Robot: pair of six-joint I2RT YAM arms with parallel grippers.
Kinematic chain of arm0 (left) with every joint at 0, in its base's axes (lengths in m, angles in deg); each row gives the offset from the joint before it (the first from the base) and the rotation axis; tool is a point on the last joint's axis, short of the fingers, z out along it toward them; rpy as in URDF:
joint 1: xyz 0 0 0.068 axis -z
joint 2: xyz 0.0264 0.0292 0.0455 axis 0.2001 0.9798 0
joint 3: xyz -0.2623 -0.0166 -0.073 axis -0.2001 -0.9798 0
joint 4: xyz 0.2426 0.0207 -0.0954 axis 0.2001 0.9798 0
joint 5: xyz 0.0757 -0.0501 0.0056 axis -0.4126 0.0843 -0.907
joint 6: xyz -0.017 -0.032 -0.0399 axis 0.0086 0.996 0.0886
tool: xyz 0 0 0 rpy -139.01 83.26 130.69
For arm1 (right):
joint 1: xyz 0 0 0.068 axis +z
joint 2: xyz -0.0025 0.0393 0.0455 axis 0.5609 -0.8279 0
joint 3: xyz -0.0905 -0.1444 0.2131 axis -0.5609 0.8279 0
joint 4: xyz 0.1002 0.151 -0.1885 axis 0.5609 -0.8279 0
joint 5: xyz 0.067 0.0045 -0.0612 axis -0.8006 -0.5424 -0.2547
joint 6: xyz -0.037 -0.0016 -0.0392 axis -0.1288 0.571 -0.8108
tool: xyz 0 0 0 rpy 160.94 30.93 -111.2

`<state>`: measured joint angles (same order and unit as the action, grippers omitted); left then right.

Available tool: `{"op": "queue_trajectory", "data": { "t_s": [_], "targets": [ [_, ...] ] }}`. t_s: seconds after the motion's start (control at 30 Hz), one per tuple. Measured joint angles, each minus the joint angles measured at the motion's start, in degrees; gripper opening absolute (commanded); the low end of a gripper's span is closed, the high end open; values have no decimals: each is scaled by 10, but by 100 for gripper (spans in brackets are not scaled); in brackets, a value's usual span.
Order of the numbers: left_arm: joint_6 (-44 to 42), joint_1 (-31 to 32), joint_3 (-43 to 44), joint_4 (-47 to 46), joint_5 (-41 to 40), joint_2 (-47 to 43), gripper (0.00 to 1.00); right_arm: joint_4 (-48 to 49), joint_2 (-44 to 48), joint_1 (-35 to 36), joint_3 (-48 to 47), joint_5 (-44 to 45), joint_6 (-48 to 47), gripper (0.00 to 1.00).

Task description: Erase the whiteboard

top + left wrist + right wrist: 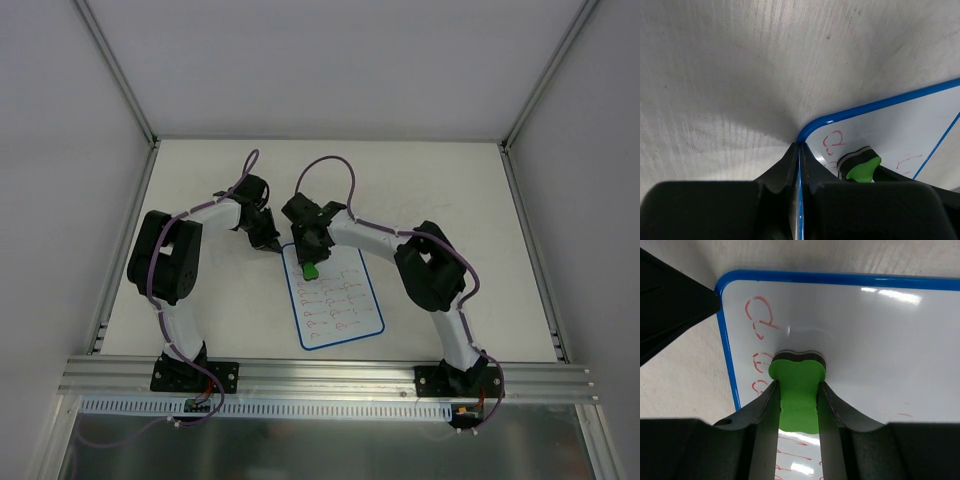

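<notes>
Blue-rimmed whiteboard (340, 300) on open counter (450, 200): left gripper (799, 146) pinches its corner edge, right gripper (797, 390) clamps green eraser (797, 371) nearby.

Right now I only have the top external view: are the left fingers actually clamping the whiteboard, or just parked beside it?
Observer: The left wrist view shows the left fingers shut on the whiteboard at its blue edge, right beside a rounded corner.
Operator: Is the eraser on the board?
Observer: The right wrist view shows the green eraser pinched in the right fingers, its dark pad against the white face.
</notes>
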<state>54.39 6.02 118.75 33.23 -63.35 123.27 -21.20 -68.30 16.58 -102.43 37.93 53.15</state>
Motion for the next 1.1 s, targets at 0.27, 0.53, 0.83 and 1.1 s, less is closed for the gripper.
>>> {"op": "queue_trajectory", "data": {
  "t_s": [0.27,0.53,0.83,1.1],
  "targets": [
    [1,0,0,0,0,0,0,37,25,-15,53,-9,21,0],
    [1,-4,0,1,2,0,0,53,163,-111,245,-9,26,0],
    [1,-4,-1,1,8,0,0,68,225,-162,318,-14,24,0],
    [1,-4,-1,1,9,0,0,18,155,-96,194,25,-1,0]
  ]
}}
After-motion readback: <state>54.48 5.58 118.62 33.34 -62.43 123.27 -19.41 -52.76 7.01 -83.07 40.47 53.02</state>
